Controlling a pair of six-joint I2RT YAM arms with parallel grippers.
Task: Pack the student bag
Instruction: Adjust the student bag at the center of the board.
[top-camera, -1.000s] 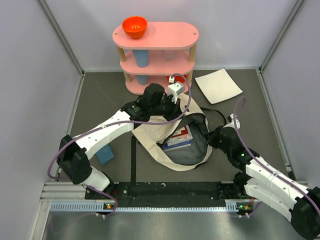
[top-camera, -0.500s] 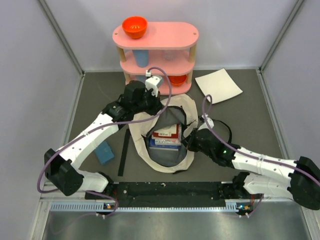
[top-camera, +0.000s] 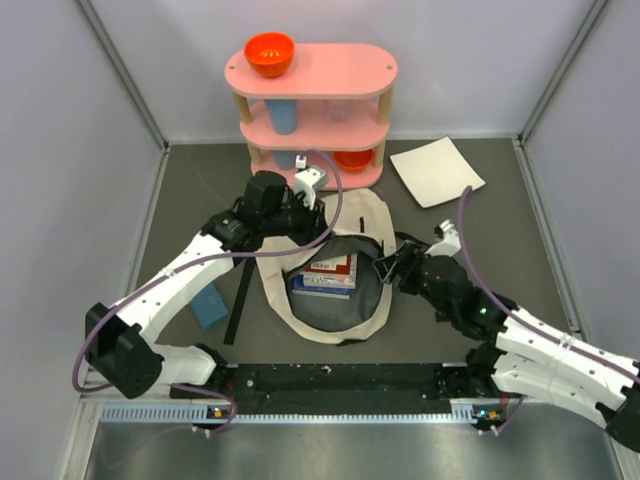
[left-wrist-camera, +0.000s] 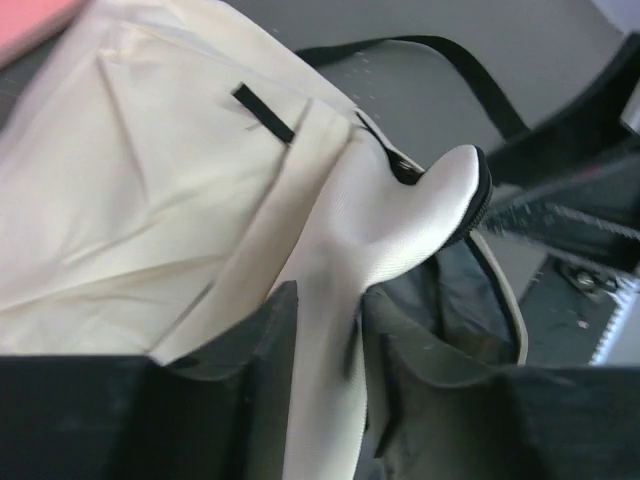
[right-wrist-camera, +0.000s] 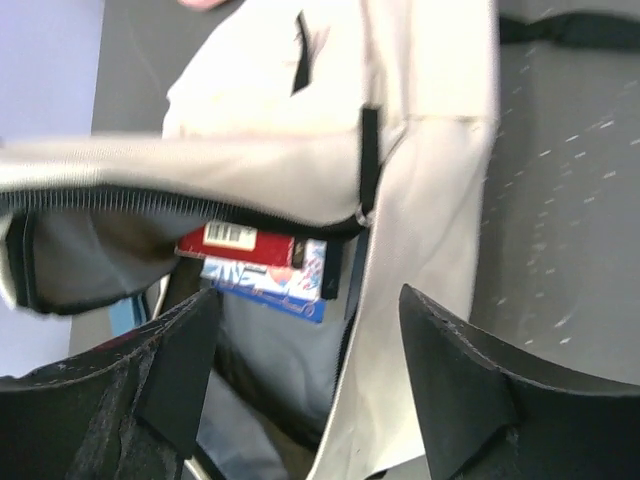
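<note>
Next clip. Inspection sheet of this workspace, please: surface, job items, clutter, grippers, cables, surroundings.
Surface: dark grey table, nothing spilled.
Job's things: cream fabric backpack lies open at centre, red-and-blue books inside.
Clutter: pink three-tier shelf, orange bowl on top, blue cup on middle tier; white square sheet; small blue block.
Grippers: left gripper pinches a fold of the backpack's rim; right gripper open at the right rim.
Cables: purple cable loops over each wrist.
Surroundings: pale walls on three sides.

top: overhead, wide | wrists: close-up — all share student bag (top-camera: 335, 310) opening
</note>
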